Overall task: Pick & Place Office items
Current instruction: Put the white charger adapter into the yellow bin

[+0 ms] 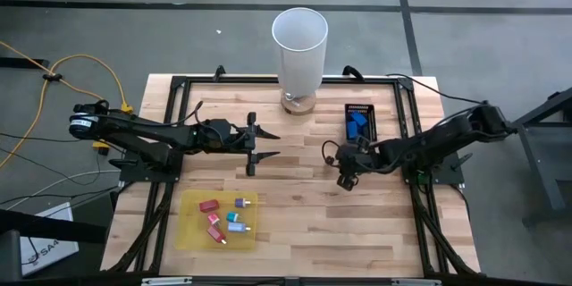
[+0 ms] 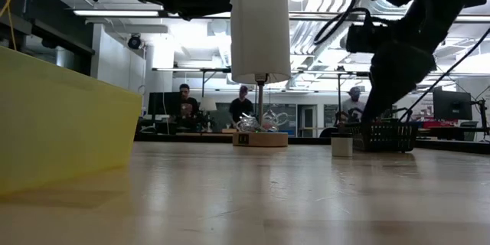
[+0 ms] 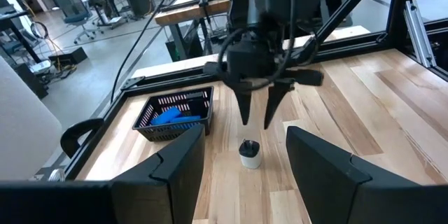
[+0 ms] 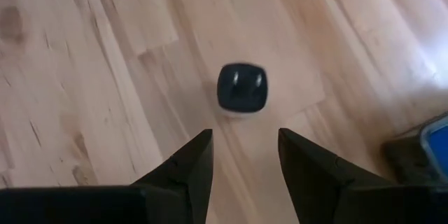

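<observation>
A small whitish round piece with a dark top stands upright on the wooden table. My right gripper hangs just above it, open and pointing down, one finger on either side of the space over it, touching nothing. My left gripper is open and level over the table's middle, facing the right gripper. Several tiny red, pink, teal and blue pieces lie in a yellow bin near the near edge. Blue pieces lie in the small black tray.
A tall white cylinder stands on a wooden base at the table's far edge, beside the black tray. Bare wood lies between the yellow bin and the right gripper. People stand in the room beyond the table.
</observation>
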### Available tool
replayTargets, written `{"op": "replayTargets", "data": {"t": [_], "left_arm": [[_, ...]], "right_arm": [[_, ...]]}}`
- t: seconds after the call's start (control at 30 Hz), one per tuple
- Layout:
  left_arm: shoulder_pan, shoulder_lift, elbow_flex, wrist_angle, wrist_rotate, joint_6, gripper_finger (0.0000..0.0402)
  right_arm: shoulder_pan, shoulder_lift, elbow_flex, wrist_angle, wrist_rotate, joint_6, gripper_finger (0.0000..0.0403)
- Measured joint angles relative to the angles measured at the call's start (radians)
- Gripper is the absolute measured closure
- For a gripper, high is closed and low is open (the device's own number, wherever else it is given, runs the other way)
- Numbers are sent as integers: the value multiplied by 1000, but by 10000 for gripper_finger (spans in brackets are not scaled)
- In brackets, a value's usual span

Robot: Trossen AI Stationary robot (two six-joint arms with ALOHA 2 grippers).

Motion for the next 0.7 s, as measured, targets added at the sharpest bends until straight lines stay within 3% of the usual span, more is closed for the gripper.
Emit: {"op": "replayTargets", "data": {"t": [0.7], "left_arm": [[0,0,0,0,0,0,208]], "right_arm": [[84,121,-1,19,98,125,255]]}}
